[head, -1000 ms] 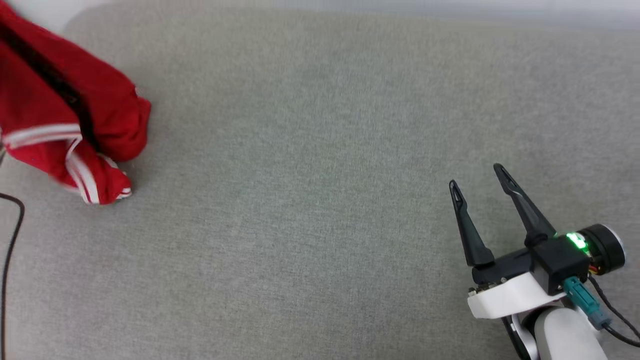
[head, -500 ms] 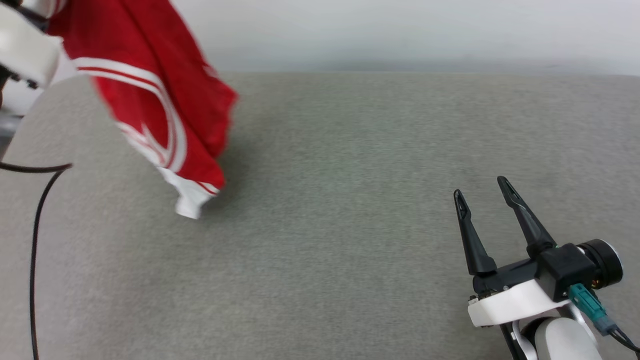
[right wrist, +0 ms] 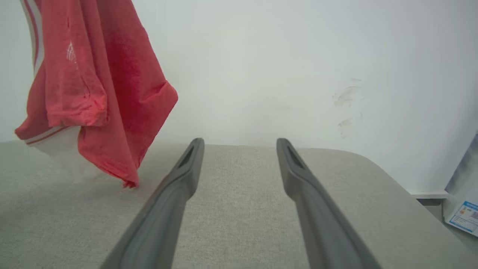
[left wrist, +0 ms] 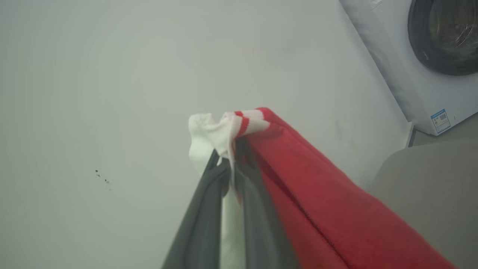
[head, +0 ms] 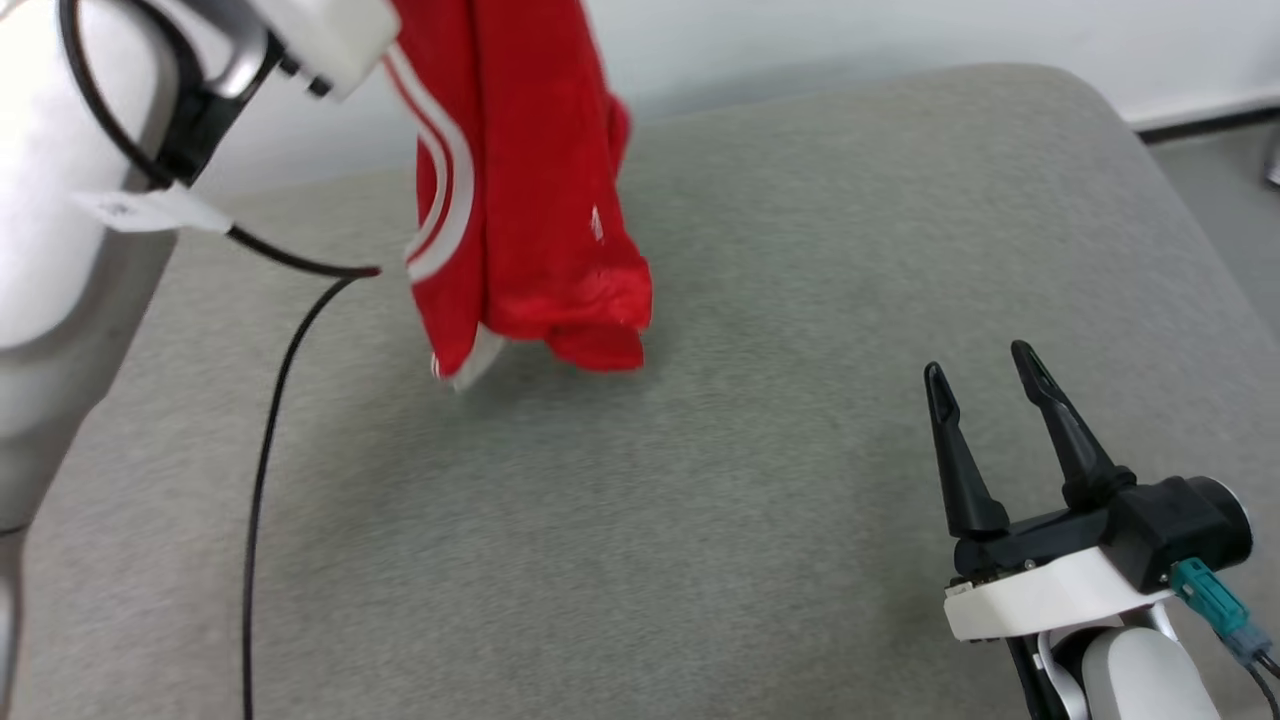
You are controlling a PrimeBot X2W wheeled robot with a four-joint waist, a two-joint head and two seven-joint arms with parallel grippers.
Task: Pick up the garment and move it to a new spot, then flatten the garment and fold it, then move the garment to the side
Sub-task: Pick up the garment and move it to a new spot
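Garment [head: 530, 200] raised higher than before, pinched by left hand [left wrist: 229, 157], hanging nearer the spread, empty right hand [head: 980, 362]

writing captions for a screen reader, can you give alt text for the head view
A red garment with white stripes hangs bunched from the robot's left arm at the upper left, over a grey padded surface. The right gripper sits open at the lower right, apart from it; a black cable trails down the left.

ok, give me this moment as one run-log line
step: move to new spot | left gripper: shut on red jersey T-shirt, hanging over grey cushion | right gripper: open, empty, low over cushion
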